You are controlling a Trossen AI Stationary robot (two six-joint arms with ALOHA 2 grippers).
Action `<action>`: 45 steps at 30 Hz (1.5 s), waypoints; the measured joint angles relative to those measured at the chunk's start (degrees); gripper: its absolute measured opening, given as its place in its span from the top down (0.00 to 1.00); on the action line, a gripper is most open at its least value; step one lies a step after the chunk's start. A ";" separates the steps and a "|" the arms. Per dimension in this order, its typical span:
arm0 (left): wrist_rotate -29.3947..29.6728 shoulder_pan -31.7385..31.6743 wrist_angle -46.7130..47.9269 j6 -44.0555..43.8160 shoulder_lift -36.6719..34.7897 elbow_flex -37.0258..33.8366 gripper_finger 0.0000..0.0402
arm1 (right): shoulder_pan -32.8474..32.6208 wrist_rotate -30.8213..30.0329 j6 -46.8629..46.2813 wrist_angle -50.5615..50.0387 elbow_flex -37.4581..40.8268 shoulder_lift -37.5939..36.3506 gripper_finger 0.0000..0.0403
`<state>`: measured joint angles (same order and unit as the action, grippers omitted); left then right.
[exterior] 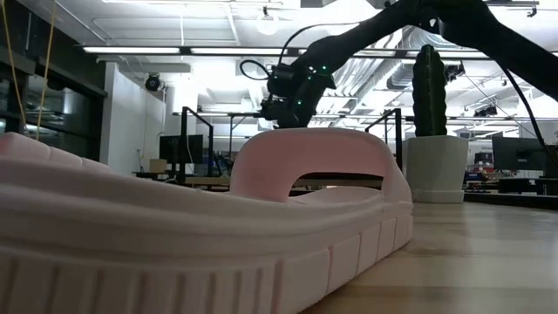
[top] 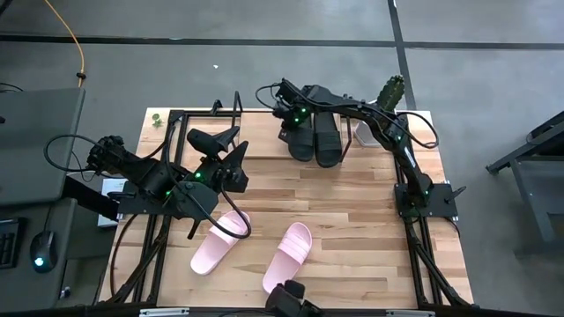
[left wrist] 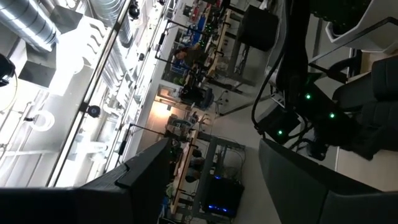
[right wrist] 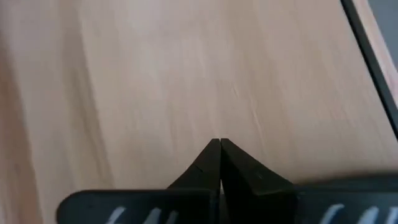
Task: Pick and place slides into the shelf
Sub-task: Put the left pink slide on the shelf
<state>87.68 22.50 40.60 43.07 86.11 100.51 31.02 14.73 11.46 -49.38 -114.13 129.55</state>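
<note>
- The right gripper (top: 284,104) is seen at the far edge of the table, fingers pressed together, just left of two black slides (top: 315,134).
- The left gripper (top: 216,145) is spread, raised at the far left.
- Two pink slides (top: 256,246) are lying near, right of it.

even overhead light falls flat on the wooden table (top: 352,220), with only faint shadows. in the low view a pale pink slide (exterior: 218,227) right at the lens is soft and blurred, while bright ceiling strip lights (exterior: 174,50) glare behind. the left wrist view is tilted and backlit, leaving the fingers (left wrist: 298,180) as dark silhouettes.
</note>
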 joint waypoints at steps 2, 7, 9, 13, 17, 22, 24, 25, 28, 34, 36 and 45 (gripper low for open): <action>-0.01 0.00 0.00 0.00 0.00 0.00 0.42 | -0.09 2.47 -0.27 2.63 0.00 0.01 1.00; 0.00 0.00 0.02 0.00 0.00 0.00 0.42 | -1.10 8.61 -0.98 4.72 0.00 0.01 1.00; 0.00 0.00 0.02 0.01 0.00 0.00 0.42 | -1.75 12.07 -1.06 4.87 0.00 0.01 1.00; 0.00 0.00 0.04 0.01 0.00 0.00 0.42 | -3.83 21.78 -1.59 5.00 0.00 0.01 1.00; 0.00 0.00 0.04 0.00 0.00 0.00 0.42 | -6.35 29.11 -2.49 5.05 0.00 0.01 1.00; 0.00 0.00 0.11 -0.02 0.00 0.00 0.42 | -10.41 30.93 -2.60 4.94 -0.02 -0.01 1.00; 0.00 0.00 0.28 -0.02 0.00 0.00 0.42 | -12.41 30.98 -2.51 3.98 -0.02 -0.06 1.00; 0.00 0.00 0.28 -0.09 0.00 0.00 0.42 | -13.40 30.97 -2.31 3.22 -0.02 -0.10 1.00; 0.00 0.00 0.58 -1.64 0.00 0.02 0.42 | -16.29 30.92 -0.31 1.39 -0.04 -0.10 1.00; -0.09 0.00 8.56 -9.89 -0.41 0.02 0.42 | -21.00 25.30 2.58 -3.82 -0.11 -0.12 1.00; -0.80 0.02 12.70 -14.54 -1.11 0.02 0.42 | -22.05 22.92 2.83 -5.62 -0.11 -0.12 1.00; -20.33 0.02 33.40 -41.80 -6.49 0.02 0.42 | -24.22 20.37 3.86 -8.18 -0.11 -0.19 1.00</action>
<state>67.35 22.52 74.00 1.27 79.62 100.53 6.80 35.09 15.33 -57.56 -114.24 129.36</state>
